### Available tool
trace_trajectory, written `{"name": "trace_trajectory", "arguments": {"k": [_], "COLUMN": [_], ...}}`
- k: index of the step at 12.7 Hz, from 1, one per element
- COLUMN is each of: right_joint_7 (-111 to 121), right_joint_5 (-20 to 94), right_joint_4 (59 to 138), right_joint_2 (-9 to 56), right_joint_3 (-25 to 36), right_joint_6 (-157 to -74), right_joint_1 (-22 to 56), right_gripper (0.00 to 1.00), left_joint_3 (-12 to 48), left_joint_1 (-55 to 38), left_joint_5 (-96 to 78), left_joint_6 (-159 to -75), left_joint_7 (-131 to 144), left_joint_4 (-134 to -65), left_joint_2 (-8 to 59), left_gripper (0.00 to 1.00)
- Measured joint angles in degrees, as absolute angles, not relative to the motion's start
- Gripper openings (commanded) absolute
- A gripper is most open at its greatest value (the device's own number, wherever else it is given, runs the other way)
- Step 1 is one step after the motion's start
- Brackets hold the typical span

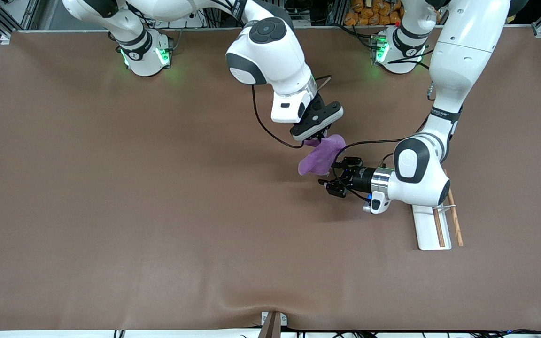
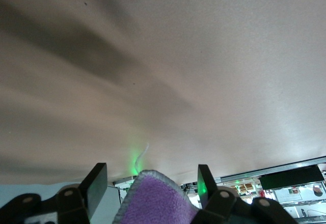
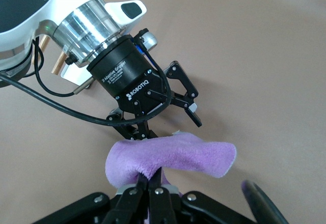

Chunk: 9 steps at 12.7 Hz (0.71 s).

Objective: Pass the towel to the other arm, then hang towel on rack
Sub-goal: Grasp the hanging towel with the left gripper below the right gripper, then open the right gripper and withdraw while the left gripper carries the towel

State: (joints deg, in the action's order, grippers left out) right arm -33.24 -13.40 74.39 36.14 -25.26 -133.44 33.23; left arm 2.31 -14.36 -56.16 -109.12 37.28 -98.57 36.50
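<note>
Towel (image 1: 320,157), soft purple terry, droops crumpled, perhaps grey-edged.

white arms (image 1: 458,56) with black grippers, black cables, apparently green base lights

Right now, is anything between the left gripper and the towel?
Nothing visible. The right gripper holds the towel up by one edge, and the left gripper has its open fingers on either side of the hanging cloth. The rack sits beneath the left arm.
</note>
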Motion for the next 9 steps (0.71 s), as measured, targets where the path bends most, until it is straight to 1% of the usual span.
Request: {"name": "trace_trajectory", "arguments": {"k": [1,2,3,5,7,8,9], "right_joint_7": [-33.2,-33.2,-33.2,-33.2,-33.2,-33.2,-33.2], "right_joint_5": [-13.4,-13.4,-13.4,-13.4,-13.4,-13.4,-13.4], "right_joint_4": [74.4,74.4,74.4,74.4,74.4,74.4,74.4], "right_joint_2": [36.1,36.1,36.1,36.1,36.1,36.1,36.1], "right_joint_3": [-25.3,-25.3,-25.3,-25.3,-25.3,-25.3,-25.3], "right_joint_6": [-133.4,-133.4,-133.4,-133.4,-133.4,-133.4,-133.4], "right_joint_1": [33.2,33.2,33.2,33.2,33.2,33.2,33.2], "right_gripper": [0.0,0.0,0.0,0.0,0.0,0.0,0.0], "left_joint_3": [2.3,2.3,2.3,2.3,2.3,2.3,2.3], "left_joint_1": [-14.4,-14.4,-14.4,-14.5,-14.5,-14.5,-14.5], "left_joint_5": [-56.2,-56.2,-56.2,-56.2,-56.2,-56.2,-56.2], "left_joint_6": [-109.1,-109.1,-109.1,-109.1,-109.1,-109.1,-109.1], "left_joint_7": [37.7,38.5,39.3,41.5,42.3,42.4,42.4], "left_joint_4": [-98.7,-98.7,-98.7,-98.7,-98.7,-98.7,-98.7], "left_joint_2": [36.5,36.5,36.5,36.2,36.1,36.1,36.1], "left_gripper": [0.77,0.71,0.63,0.49,0.31,0.2,0.07]}}
